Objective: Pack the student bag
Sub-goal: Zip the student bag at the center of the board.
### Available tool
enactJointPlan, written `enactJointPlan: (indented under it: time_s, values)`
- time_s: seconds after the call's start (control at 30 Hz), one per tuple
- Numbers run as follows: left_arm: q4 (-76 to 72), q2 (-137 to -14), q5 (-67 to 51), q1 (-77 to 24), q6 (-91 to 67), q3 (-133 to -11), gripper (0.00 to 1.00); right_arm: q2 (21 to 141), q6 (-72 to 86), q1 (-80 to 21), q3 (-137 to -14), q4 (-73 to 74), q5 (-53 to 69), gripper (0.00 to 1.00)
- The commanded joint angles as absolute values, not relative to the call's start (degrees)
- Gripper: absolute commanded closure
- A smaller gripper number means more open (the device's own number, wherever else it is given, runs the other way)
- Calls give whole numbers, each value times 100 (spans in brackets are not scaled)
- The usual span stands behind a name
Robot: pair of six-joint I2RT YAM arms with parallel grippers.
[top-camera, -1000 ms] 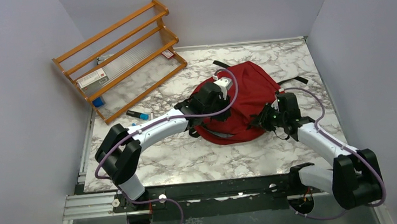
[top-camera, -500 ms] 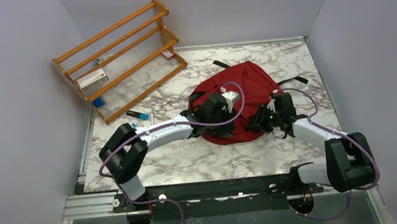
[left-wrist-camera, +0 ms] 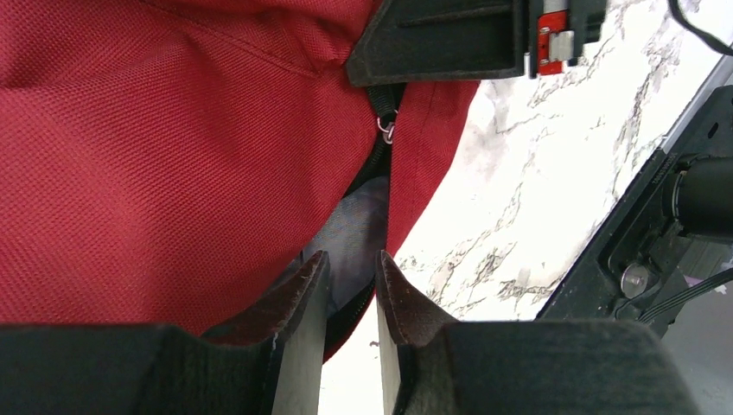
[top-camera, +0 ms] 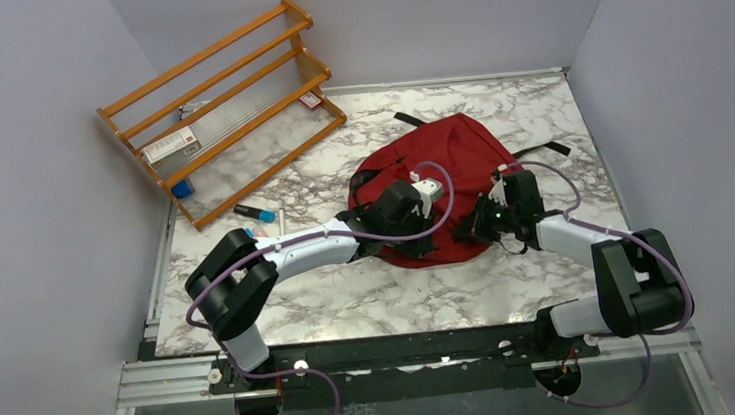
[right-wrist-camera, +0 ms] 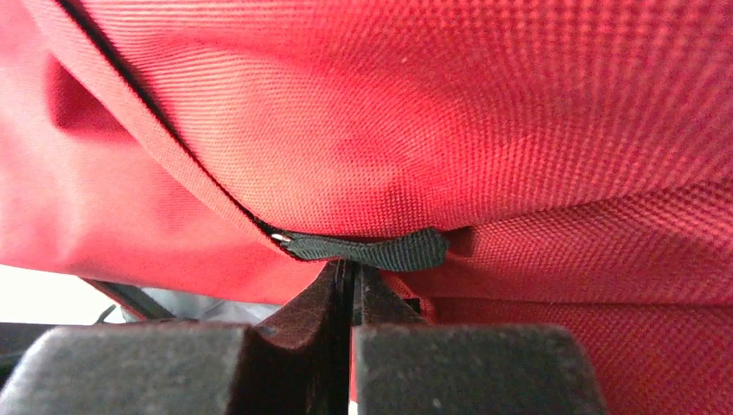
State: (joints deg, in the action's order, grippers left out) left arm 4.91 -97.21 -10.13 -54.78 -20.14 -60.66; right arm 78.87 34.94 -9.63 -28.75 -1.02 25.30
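Just one student bag point(top-camera: 459, 154), one wooden rack point(top-camera: 224, 105)

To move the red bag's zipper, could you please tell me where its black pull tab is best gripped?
I'd pinch the free end of the black pull tab across its flat faces, coming from beneath, where the right gripper sits shut. The tab lies flat on the student bag, sticking sideways from the zipper.

You had the marble table point(top-camera: 351, 299) carrying the student bag point(top-camera: 459, 149) mid-surface, a wooden rack point(top-camera: 224, 110) far-left, a marker point(top-camera: 256, 213) just before it.
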Motion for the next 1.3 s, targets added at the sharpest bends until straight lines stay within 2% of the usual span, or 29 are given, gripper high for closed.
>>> enactJointPlan:
  time_s: [0.0, 0.27, 0.43, 0.73, 0.9, 1.13, 1.27]
  values:
    - [289, -9758, -1122, -5493, -2018, -5986, 74, 7447, 3211, -940, -2725, -731, 2877, 98]
    - [104, -9602, -955, -5459, -2309, -5900, 74, 6576, 2765, -940, -2294, -1269, 3568, 99]
    - [-139, -9407, -983, -5385, -2423, -5839, 61, 6235, 2532, -940, -2203, -1485, 4108, 99]
    - [-939, -8984, -1337, -5300, -2408, -5471, 48, 5883, 2522, -940, -2221, -1934, 4989, 99]
    - [-1502, -8947, -1448, -5291, -2408, -5369, 38, 5717, 2954, -940, -2246, -2046, 4992, 99]
    - [-1926, -9134, -1597, -5291, -2309, -5474, 37, 5347, 3921, -940, -2555, -760, 3696, 99]
    - [-2007, -9383, -1633, -5291, -2294, -5660, 37, 5329, 4430, -940, -2602, -492, 3591, 99]
